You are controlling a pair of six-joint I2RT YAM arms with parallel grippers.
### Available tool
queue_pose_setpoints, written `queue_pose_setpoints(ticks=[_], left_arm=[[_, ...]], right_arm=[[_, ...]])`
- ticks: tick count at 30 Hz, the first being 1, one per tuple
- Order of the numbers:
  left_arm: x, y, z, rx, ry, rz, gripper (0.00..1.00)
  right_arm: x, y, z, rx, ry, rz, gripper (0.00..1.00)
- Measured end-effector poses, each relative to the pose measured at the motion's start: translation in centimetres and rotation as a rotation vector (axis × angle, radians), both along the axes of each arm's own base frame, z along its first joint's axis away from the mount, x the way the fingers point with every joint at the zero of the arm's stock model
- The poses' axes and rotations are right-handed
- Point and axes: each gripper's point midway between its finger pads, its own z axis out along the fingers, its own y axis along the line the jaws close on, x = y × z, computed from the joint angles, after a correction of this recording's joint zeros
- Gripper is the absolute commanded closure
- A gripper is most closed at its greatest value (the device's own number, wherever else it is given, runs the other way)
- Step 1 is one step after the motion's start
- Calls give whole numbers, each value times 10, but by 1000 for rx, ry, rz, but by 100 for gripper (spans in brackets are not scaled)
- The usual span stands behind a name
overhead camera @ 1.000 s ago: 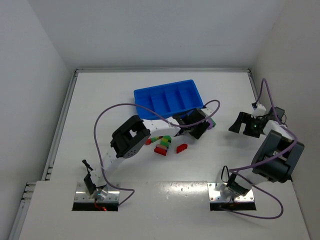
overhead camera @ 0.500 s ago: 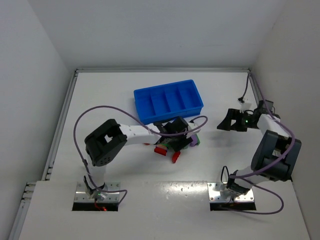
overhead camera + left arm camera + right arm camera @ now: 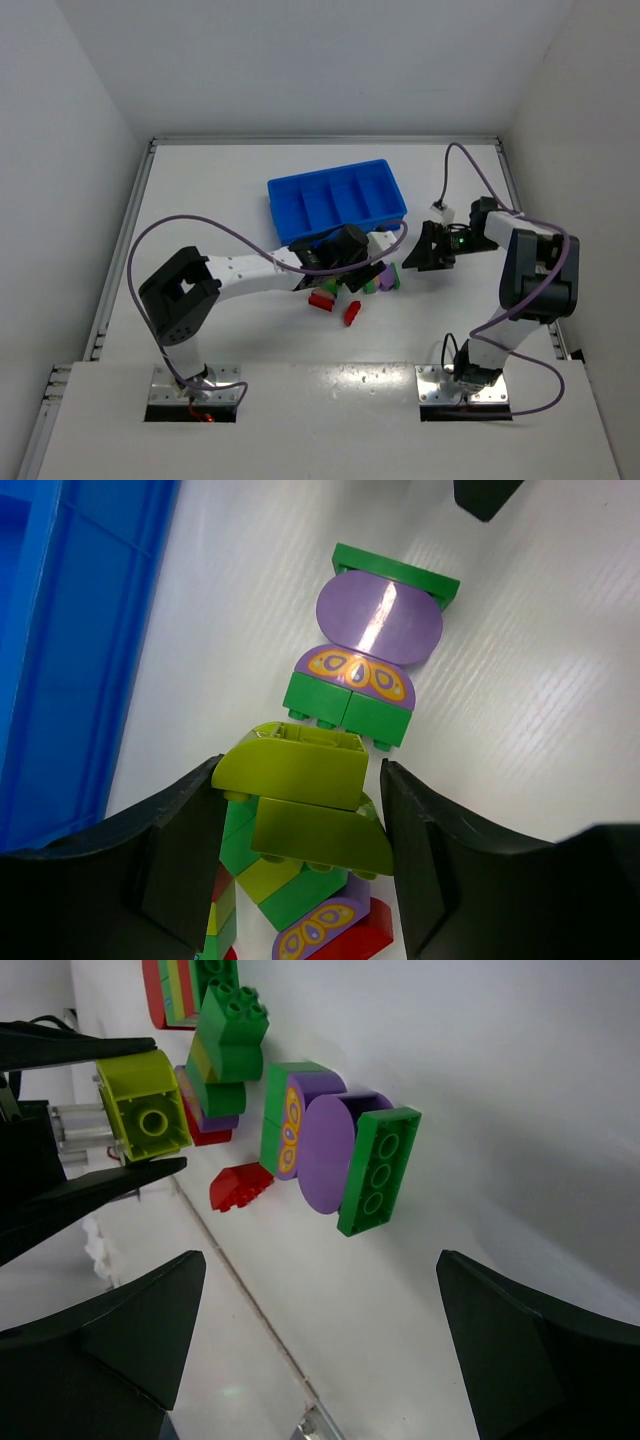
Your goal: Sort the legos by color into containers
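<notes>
black right fingers now nearer legos

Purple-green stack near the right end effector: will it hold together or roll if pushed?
Probably won't roll: the stack lies sideways on flat-edged green bricks. It may split under a push, being separate pieces pressed together. The purple oval shows glare, so likely slippery.

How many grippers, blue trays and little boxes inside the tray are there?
Grippers: 2, left gripper and right gripper
Tray: 1
Compartments: 4
Total: 7
</notes>
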Motion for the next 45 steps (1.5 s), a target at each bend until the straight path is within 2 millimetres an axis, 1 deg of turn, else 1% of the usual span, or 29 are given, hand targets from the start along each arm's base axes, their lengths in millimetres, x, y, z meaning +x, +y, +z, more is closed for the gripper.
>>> queue_pose_setpoints(ticks=[3,8,11,13,15,18,20,22,26,28,30,33,35,38,41,43,45], left_arm=[[0,-2,3,-13,-5,-4,100],[-7,-2,-2,-19,19,-28,100],[-9,-4,2,-56,54,-45,100],[-6,-3,5,-95,92,-41,100],[4,3,8,-130,137,-2,100],[30,13,22,-200,191,91,100],[53,21,36,-274,232,161,100],[71,29,51,-369,300,196,100],[89,40,83,-591,462,187,100],[93,40,99,-698,544,145,100],[90,35,113,-786,632,90,100],[71,25,133,-869,761,-33,100],[59,22,146,-904,824,-116,100],[44,21,160,-924,881,-219,100],[31,23,162,-921,922,-273,100],[24,23,160,-914,944,-288,100],[18,22,156,-904,959,-294,100]], right_arm=[[-3,3,1,24,17,11,0],[-6,6,5,56,14,30,0],[-9,8,7,72,10,44,0],[-11,9,9,80,10,53,0],[-13,10,10,88,11,58,0],[-14,10,10,91,10,62,0],[-14,10,10,90,8,63,0],[-14,10,10,89,5,65,0],[-14,10,9,89,4,67,0],[-14,10,9,89,6,67,0],[-14,10,8,90,10,67,0],[-14,10,6,92,18,67,0],[-14,10,6,92,16,68,0],[-12,9,7,90,8,71,0],[-13,10,7,91,7,77,0],[-14,10,9,91,-4,83,0],[-13,11,16,80,-49,95,0]])
